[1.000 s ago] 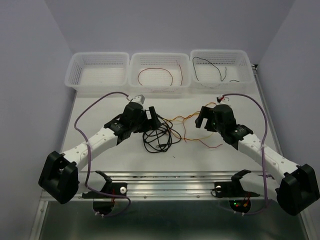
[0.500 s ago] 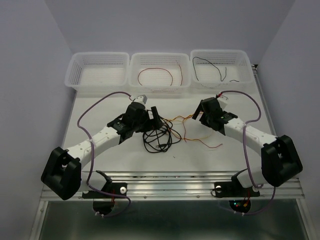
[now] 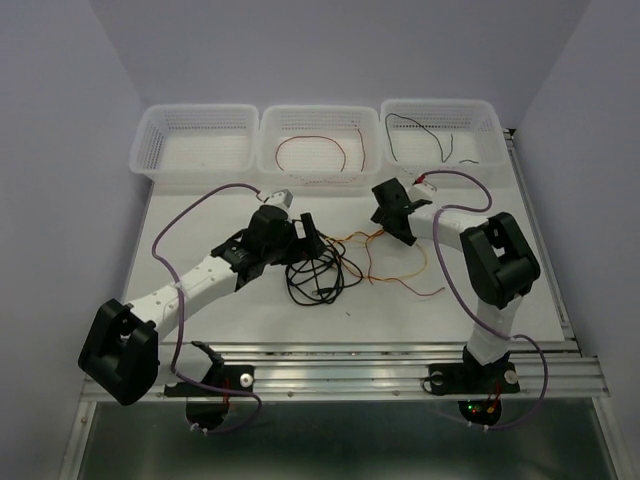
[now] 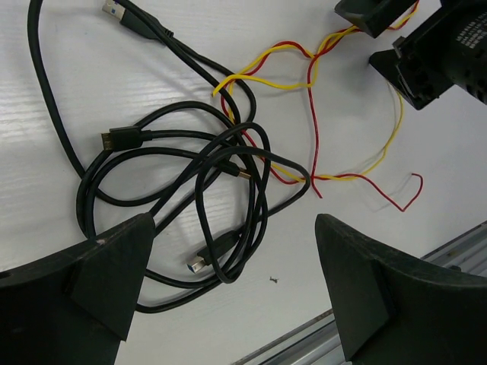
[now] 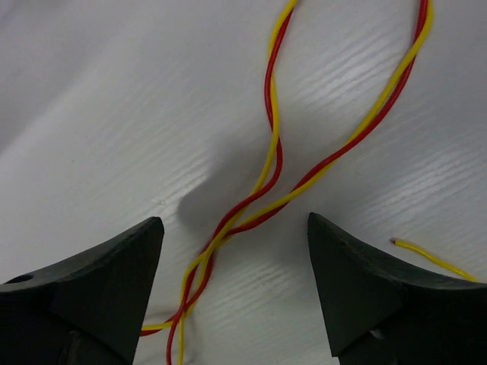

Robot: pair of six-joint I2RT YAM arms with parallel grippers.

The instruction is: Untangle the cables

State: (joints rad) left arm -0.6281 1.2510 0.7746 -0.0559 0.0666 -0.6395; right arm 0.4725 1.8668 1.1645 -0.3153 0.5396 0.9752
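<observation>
White tabletop (image 3: 190, 215): tangled cables (image 3: 318, 272) at its middle. Left hand (image 4: 233, 220) wide open above the black coil (image 4: 125, 138), holding nothing. Right hand (image 5: 234, 222) open, straddling the red-yellow strands (image 5: 272, 156), not gripping.

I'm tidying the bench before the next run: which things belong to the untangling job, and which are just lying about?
In the job: black cables, in a tangle; red and yellow wires, twisted together.
Lying about: empty left basket; red wire in the middle basket; black wire in the right basket.
</observation>
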